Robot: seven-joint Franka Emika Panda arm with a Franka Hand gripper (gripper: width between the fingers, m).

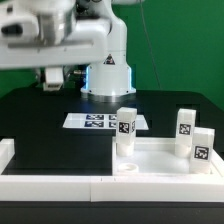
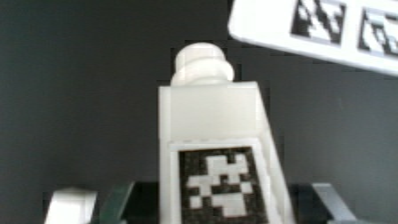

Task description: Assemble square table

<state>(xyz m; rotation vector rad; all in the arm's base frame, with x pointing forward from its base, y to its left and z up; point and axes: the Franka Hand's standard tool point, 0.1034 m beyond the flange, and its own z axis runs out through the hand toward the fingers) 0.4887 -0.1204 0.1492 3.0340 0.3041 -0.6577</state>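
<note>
Wrist view shows the gripper [image 2: 214, 200] closed on a tagged leg [image 2: 215, 130]; the marker board [image 2: 320, 28] lies beyond.

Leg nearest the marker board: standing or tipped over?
Upright. In the exterior view the leg stands on end on the slab, long side vertical, tag facing the camera.
</note>
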